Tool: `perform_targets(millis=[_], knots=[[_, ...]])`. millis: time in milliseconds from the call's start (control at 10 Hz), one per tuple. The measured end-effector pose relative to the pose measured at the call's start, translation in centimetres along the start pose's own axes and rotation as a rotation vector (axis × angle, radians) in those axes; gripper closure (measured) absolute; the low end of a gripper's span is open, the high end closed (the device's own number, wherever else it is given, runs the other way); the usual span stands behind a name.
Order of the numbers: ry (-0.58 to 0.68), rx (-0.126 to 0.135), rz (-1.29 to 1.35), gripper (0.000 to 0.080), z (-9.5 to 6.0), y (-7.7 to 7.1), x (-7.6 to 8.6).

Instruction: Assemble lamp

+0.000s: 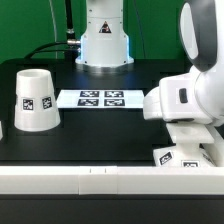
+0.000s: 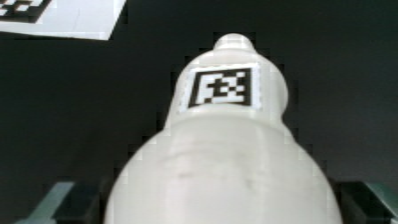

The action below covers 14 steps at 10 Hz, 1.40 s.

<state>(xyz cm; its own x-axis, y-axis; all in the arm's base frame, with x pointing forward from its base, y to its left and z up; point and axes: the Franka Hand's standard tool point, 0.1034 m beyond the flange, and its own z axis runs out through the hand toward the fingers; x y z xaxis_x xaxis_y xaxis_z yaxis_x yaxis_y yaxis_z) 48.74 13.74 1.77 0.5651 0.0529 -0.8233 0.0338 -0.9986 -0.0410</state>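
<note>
In the wrist view the white bulb (image 2: 217, 150) fills the picture, with a square tag (image 2: 222, 88) near its narrow end. My gripper (image 2: 214, 208) is shut on its wide body, and the dark fingers (image 2: 50, 203) show at both sides. A corner of the flat white marker board (image 2: 54, 18) with a tag lies beyond the bulb's tip. In the exterior view my gripper (image 1: 186, 140) hangs low at the right, just above the base (image 1: 167, 157); the bulb is hidden by the hand there. The tapered shade (image 1: 37, 100) stands at the left, apart from the gripper.
The marker board (image 1: 100, 98) lies flat in the middle of the black table. The arm's white pedestal (image 1: 104, 45) stands behind it. The table's white front edge (image 1: 100, 180) runs along the near side. A small white object (image 1: 2, 128) shows at the far left edge.
</note>
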Motion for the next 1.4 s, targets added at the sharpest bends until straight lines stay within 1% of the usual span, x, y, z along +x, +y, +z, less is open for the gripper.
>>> perform_targets(millis=[100, 200, 300, 400, 500, 600, 700, 800, 900, 1000, 1100, 1200, 1300, 1400], knots=[[0.004, 0.000, -0.005, 0.0223, -0.2, 0.0, 0.0], [0.010, 0.000, -0.022, 0.0223, -0.9, 0.2, -0.5], [0.021, 0.004, -0.035, 0.0223, -2.0, 0.5, -1.1], [0.025, 0.008, -0.042, 0.0223, -3.2, 0.9, -2.2], [0.027, 0.012, -0.047, 0.0223, -4.8, 1.4, -3.7], [0.025, 0.016, -0.047, 0.0223, -6.1, 1.9, -4.8], [0.036, 0.018, -0.047, 0.0222, -7.1, 2.0, -5.3], [0.093, 0.022, -0.047, 0.0222, -7.1, 1.7, -4.2], [0.087, 0.020, -0.047, 0.0222, -6.8, 1.7, -4.2], [0.112, 0.023, -0.047, 0.0222, -7.0, 1.6, -3.8], [0.237, 0.031, -0.047, 0.0222, -8.0, 1.5, -2.5], [0.342, 0.032, -0.072, 0.0222, -8.0, 1.9, -1.9], [0.409, 0.034, -0.076, 0.0222, -8.7, 2.4, -2.1], [0.460, 0.035, -0.074, 0.0222, -9.8, 2.6, -2.6]])
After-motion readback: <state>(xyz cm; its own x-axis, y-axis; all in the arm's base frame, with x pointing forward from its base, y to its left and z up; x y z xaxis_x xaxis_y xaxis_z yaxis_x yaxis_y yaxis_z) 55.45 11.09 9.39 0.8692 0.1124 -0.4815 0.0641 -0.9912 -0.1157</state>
